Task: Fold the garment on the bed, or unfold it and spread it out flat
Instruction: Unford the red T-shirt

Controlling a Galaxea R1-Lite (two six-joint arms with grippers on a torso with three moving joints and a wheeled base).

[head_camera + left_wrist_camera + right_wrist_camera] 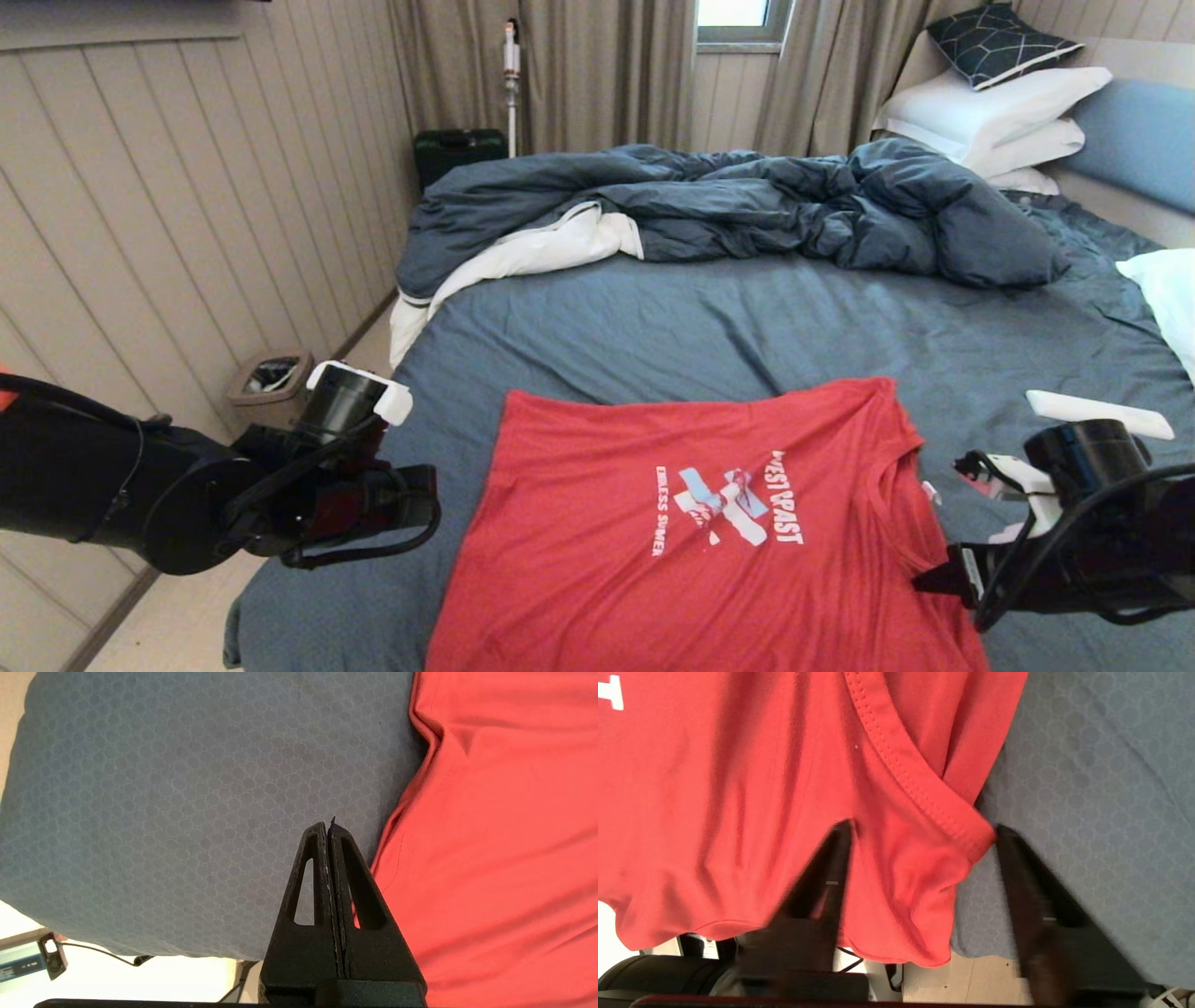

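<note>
The garment (691, 532), a red T-shirt with a white chest print, lies flat near the front edge of the bed (709, 327), its neckline toward the right. My left gripper (425, 504) hovers just off the shirt's left edge, over bare sheet (187, 812). The left gripper (327, 828) is shut and holds nothing, and the red cloth (490, 835) lies beside it. My right gripper (934, 574) is at the shirt's collar end. The right gripper (924, 830) stands open, straddling a loose bunch of red fabric (738, 788) by the stitched collar band (906, 765).
A rumpled dark blue duvet (747, 205) covers the far half of the bed, with white pillows (999, 112) at the back right and another pillow (1167, 299) at the right edge. A small wastebasket (271, 378) stands by the panelled wall on the left.
</note>
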